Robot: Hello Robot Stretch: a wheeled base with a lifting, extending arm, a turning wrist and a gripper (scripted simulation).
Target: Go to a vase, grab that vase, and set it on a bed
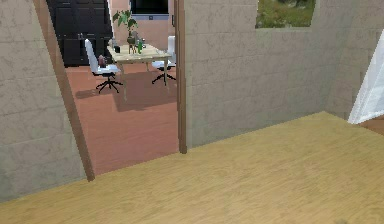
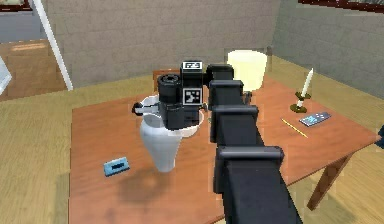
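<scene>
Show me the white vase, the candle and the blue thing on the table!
white vase (image 2: 160,148): arm side view, on its rounded body below the rim.
candle (image 2: 308,82): arm side view, on the middle of its white stick.
small blue flat thing (image 2: 118,167): arm side view, on its top face.

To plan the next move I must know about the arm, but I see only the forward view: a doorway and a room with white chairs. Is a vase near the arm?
Observer: Yes. In the arm side view a white vase stands on a wooden table.
Operator: And where is the gripper?
Observer: The gripper is at the vase's rim. I cannot tell whether it holds anything.
Operator: Is anything else on that table?
Observer: A candle in a holder stands toward the arm side view's right, well apart from the vase.
</scene>
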